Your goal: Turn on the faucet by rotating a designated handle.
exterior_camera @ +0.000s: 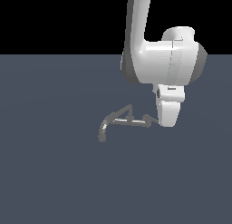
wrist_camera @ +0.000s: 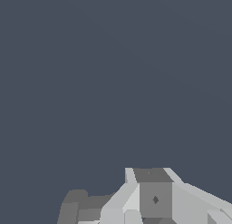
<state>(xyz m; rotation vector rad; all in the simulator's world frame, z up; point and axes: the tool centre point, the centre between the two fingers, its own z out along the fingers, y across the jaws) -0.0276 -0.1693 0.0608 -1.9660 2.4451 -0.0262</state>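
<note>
The faucet [exterior_camera: 123, 120] is a small thin grey fixture on the floor. Its curved spout [exterior_camera: 103, 131] turns down at the exterior view's left, and slanted rods peak above a straight bar [exterior_camera: 133, 123]. The handle [exterior_camera: 148, 119] is a short stub on a small knob at the bar's right end. My gripper [exterior_camera: 158, 122] hangs under the white arm, right against the handle's right side. Its fingers are mostly hidden by the white hand. In the wrist view the fingers [wrist_camera: 155, 199] show as one blocky grey-white clump, beside a darker grey piece [wrist_camera: 76, 210] that may belong to the faucet.
The white robot arm [exterior_camera: 158, 60] stands behind and above the faucet's right end. A flat dark grey floor [exterior_camera: 54, 173] stretches around the faucet on all sides.
</note>
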